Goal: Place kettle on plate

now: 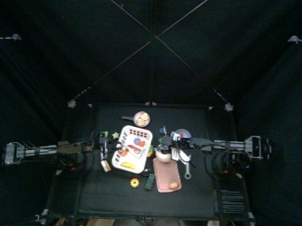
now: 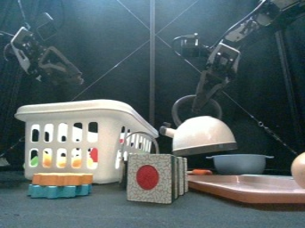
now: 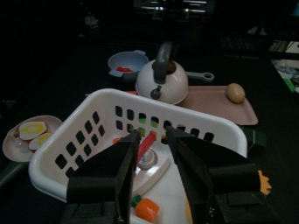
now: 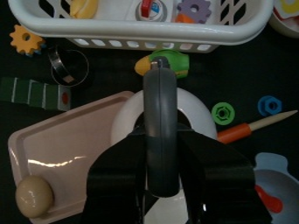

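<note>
At the table's right of centre, the kettle (image 2: 202, 134) hangs in the air by the pink tray (image 2: 256, 188), its arched handle gripped at the top by the right gripper (image 4: 160, 131), jaws clenched on it. The front view shows a blue bowl (image 2: 241, 163) behind the tray; the left wrist view adds an egg (image 3: 235, 93) on the tray. The left gripper (image 3: 160, 150), jaws parted, hangs above the white basket (image 3: 105, 118), with a plate (image 3: 33, 136) holding halved eggs beside it.
</note>
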You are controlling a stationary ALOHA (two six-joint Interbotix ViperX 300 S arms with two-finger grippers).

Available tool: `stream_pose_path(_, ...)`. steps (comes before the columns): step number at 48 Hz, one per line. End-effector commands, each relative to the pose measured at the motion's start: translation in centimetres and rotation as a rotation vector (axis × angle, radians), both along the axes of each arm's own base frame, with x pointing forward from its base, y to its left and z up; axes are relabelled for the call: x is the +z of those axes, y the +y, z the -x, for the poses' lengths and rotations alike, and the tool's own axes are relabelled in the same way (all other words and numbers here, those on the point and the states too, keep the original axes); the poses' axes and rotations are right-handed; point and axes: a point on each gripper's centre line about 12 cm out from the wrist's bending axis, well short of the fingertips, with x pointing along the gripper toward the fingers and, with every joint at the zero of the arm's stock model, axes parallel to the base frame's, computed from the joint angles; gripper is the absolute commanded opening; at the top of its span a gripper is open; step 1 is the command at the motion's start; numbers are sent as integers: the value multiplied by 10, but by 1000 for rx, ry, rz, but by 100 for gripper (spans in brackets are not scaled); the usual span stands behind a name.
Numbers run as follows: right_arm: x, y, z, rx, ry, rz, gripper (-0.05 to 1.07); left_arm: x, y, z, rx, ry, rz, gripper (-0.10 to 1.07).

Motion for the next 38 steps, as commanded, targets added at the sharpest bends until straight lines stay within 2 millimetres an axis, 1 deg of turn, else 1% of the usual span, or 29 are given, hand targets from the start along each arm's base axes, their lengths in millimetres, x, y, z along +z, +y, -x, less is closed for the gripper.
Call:
stream_pose_path(1, 15, 2, -1, -4, -50, -8, 59, 5, 1, -2, 0, -13, -3, 74)
stream_pose_path(7, 18, 10, -1, 5, -62, -30, 59, 5, 1, -2, 2, -13, -3, 74)
stream_pose_path(16, 14, 27, -2, 36, -56, -72, 59, 5, 1, -2, 1, -14, -3, 74)
stream_pose_path(25, 11, 56, -2, 104, -48, -110, 59, 4, 1, -2, 1, -12, 0, 74)
stream_pose_path(28, 6, 65, -1, 120, -38, -124, 59, 4, 1, -2, 2, -12, 0, 74)
stream_pose_path(31, 2, 69, -1, 127, -30, -134, 59, 4, 1, -2, 1, -12, 0, 74)
stream_pose_path(38, -5, 71, -2, 120, -28, -144, 59, 3, 0, -1, 0, -11, 1, 74)
